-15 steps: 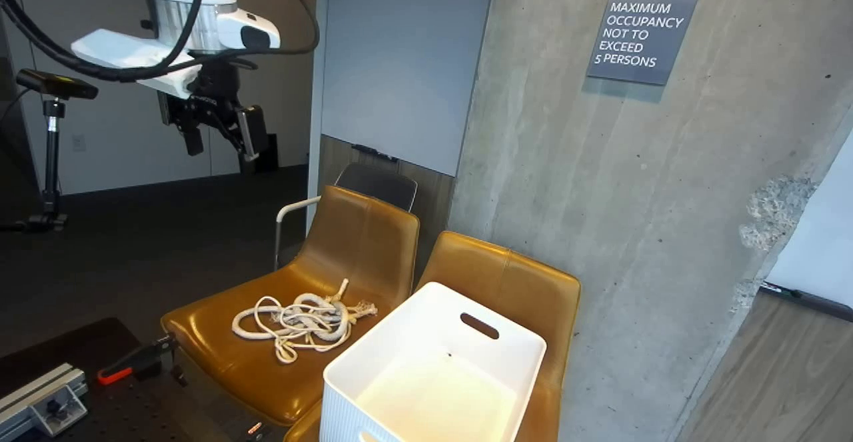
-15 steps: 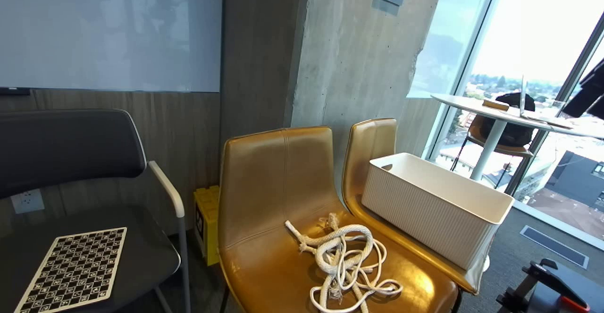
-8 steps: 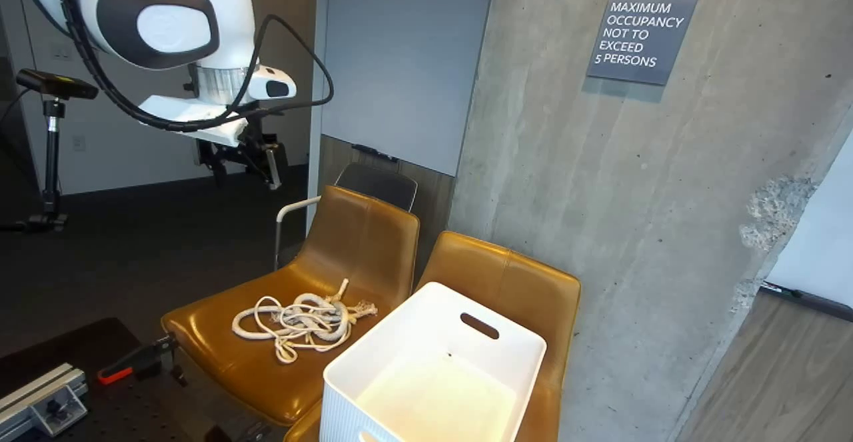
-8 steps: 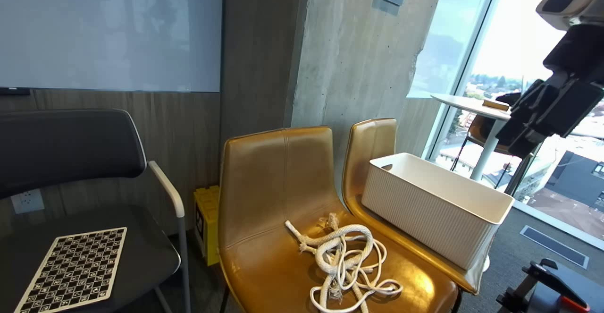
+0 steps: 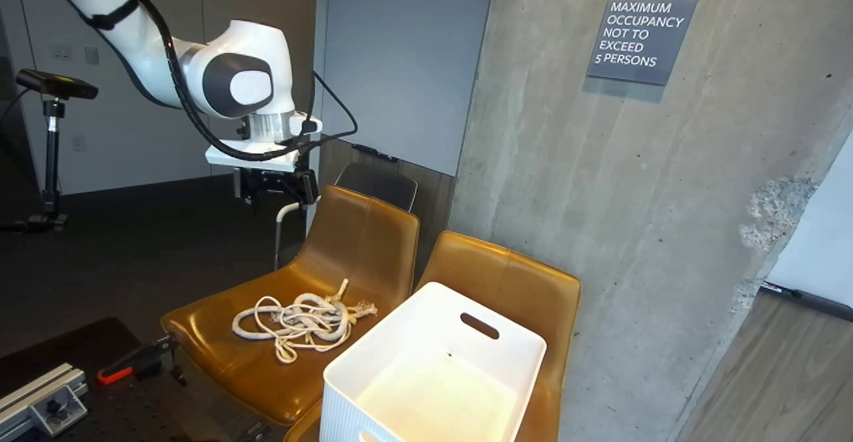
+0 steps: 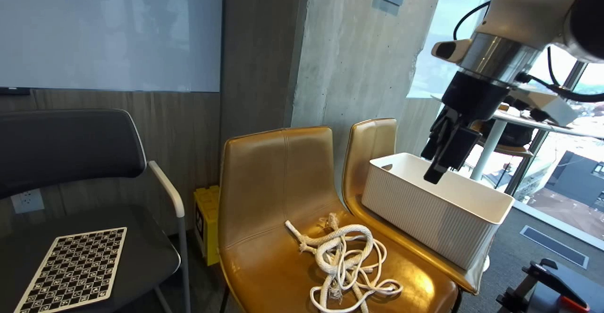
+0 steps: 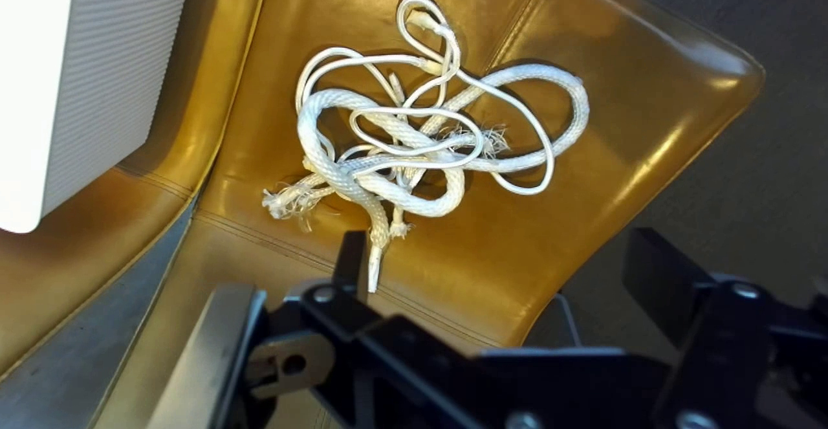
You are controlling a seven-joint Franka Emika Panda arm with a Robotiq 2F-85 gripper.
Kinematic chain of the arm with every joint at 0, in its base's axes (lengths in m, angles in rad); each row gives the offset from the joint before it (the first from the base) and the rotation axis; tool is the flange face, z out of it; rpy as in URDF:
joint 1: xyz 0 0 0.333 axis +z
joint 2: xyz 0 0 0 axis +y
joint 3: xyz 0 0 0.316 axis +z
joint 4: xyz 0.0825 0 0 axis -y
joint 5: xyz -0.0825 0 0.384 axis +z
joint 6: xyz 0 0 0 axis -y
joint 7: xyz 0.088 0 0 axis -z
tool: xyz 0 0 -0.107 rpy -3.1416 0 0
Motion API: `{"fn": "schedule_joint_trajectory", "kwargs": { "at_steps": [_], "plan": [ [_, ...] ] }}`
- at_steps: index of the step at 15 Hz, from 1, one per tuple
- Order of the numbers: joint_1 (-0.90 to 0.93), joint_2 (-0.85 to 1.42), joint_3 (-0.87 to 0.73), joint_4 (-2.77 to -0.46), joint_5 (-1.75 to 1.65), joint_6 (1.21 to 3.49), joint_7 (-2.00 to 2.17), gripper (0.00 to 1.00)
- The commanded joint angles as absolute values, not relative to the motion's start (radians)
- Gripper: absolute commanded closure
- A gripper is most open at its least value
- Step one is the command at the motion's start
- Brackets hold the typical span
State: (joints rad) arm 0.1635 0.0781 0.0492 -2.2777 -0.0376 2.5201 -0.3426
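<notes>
White braided rope [image 7: 404, 132] lies tangled on a tan leather-look chair [image 6: 283, 181]; the tool [image 7: 495, 248], its jaws spread wide, hangs higher, apart from it. A ribbed white bin [image 6: 424, 214] stands on the neighbouring chair [image 6: 370, 148].

A tan chair [image 7: 504, 248] carries white rope [image 7: 407, 134] in a loose, overlapping tangle, thick lengths among thin; a matching chair [image 5: 513, 269] just beside it bears a white bin [image 6: 424, 214], ribbed outside and open side up; a dark chair [image 6: 71, 148] supports a black-and-white patterned board [image 6: 73, 270] lying flat.
</notes>
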Motion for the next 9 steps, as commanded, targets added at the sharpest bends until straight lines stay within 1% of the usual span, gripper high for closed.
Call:
{"fn": "schedule_joint_trajectory", "kwargs": {
  "at_steps": [1, 9],
  "plan": [
    [0.139, 0.285, 0.07, -2.095, -0.104, 2.516, -0.326, 0.0],
    [0.123, 0.661, 0.059, -1.78, -0.173, 2.52, -0.336, 0.0]
  ]
}}
